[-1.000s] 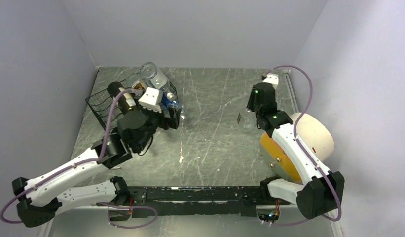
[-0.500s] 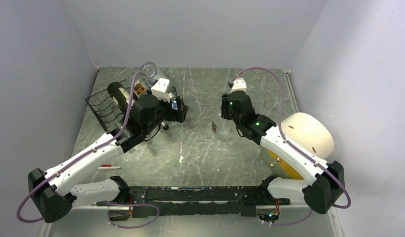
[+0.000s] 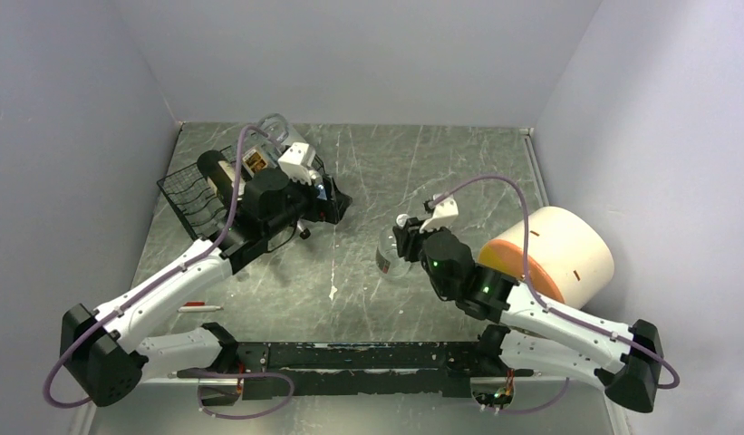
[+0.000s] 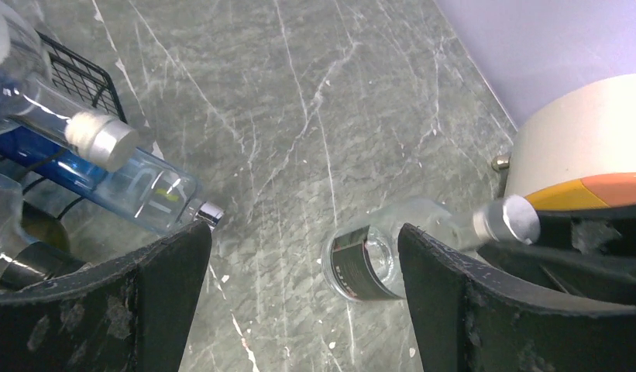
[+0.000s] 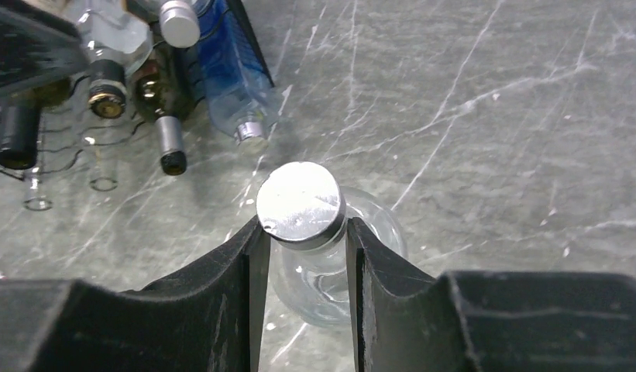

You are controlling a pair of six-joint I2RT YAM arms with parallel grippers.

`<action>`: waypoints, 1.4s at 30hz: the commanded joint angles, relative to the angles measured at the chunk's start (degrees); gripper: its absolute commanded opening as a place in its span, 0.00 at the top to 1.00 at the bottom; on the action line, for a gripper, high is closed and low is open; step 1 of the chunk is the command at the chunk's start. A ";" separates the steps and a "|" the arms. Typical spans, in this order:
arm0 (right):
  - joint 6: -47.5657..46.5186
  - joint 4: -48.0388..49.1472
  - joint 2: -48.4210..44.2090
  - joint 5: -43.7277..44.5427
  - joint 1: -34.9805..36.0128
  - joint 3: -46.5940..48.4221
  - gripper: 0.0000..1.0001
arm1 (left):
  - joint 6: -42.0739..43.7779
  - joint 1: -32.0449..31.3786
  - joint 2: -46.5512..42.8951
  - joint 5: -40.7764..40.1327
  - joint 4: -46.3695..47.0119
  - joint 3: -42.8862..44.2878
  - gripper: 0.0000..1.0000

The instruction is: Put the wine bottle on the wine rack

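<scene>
The surface [image 3: 422, 163] is dark grey-green stone with thin white veins. The wine bottle [image 5: 316, 280] is clear glass with a silver cap [image 5: 300, 205] and a black label [image 4: 353, 271]. The wine rack [image 3: 182, 195] is black wire, with a blue bottle [image 5: 229, 77]. The drum [image 3: 581, 240] is cream with an orange face [image 3: 517, 258], the walls [image 3: 350, 54] pale lilac

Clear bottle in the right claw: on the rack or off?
Off. The right claw grips the clear bottle just below its silver cap, over the table, well apart from the rack at far left.
</scene>
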 commanded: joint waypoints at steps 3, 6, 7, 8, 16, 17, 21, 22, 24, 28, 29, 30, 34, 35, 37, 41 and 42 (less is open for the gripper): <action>14.45 -14.82 -0.58 5.54 9.16 -5.15 1.00 | -2.06 1.16 2.71 5.21 4.16 0.45 0.06; 16.98 -15.58 -0.02 6.51 12.02 -6.54 1.00 | -2.44 1.34 3.64 6.17 4.79 0.42 0.06; 17.42 -15.41 0.19 6.92 12.57 -6.75 1.00 | -2.51 1.40 3.97 6.24 4.71 0.59 0.06; 17.67 -14.94 0.58 7.20 12.84 -7.00 1.00 | -2.59 1.44 4.15 6.30 4.57 0.72 0.06; 14.67 -10.28 3.39 6.76 12.89 -5.28 1.00 | -2.45 1.54 3.72 6.26 3.85 0.74 0.06; 14.09 -10.53 3.92 6.77 12.91 -4.19 1.00 | -2.42 1.54 3.63 6.24 3.87 0.70 0.06; 13.29 -17.16 7.69 10.08 12.95 5.29 0.58 | -2.16 1.54 3.04 5.00 2.89 1.09 0.06; 13.13 -18.36 8.33 10.86 12.95 7.44 0.51 | -2.05 1.54 2.73 4.52 2.78 1.13 0.06; 12.36 -20.07 9.37 12.44 12.81 10.36 0.43 | -1.89 1.54 1.94 3.38 2.23 1.13 0.06; 11.19 -21.68 11.17 13.82 11.55 15.39 0.37 | -1.68 1.63 0.61 1.18 1.49 1.05 0.06; 11.01 -22.05 11.79 13.54 10.63 16.51 0.37 | -1.67 1.62 0.37 0.83 1.28 1.04 0.06; 11.04 -22.60 12.60 13.00 9.30 17.65 0.37 | -1.60 1.67 0.14 0.46 1.05 1.04 0.06; 9.71 -23.25 15.85 7.10 2.23 19.78 0.37 | -1.26 1.80 -0.75 -0.19 0.17 1.13 0.06; 8.72 -22.51 16.36 4.77 0.89 19.80 0.37 | -1.12 1.84 -0.95 -0.31 -0.04 1.13 0.06; 6.92 -21.14 17.37 1.76 -0.36 21.30 0.37 | -0.86 1.89 -1.37 -0.62 -0.42 1.17 0.06; 4.48 -20.60 19.75 -1.50 -1.03 23.27 0.42 | -0.49 1.97 -1.99 -1.35 -0.96 1.31 0.06; 4.13 -20.70 20.40 -1.96 -1.38 23.65 0.45 | -0.38 2.02 -2.08 -1.40 -1.04 1.31 0.06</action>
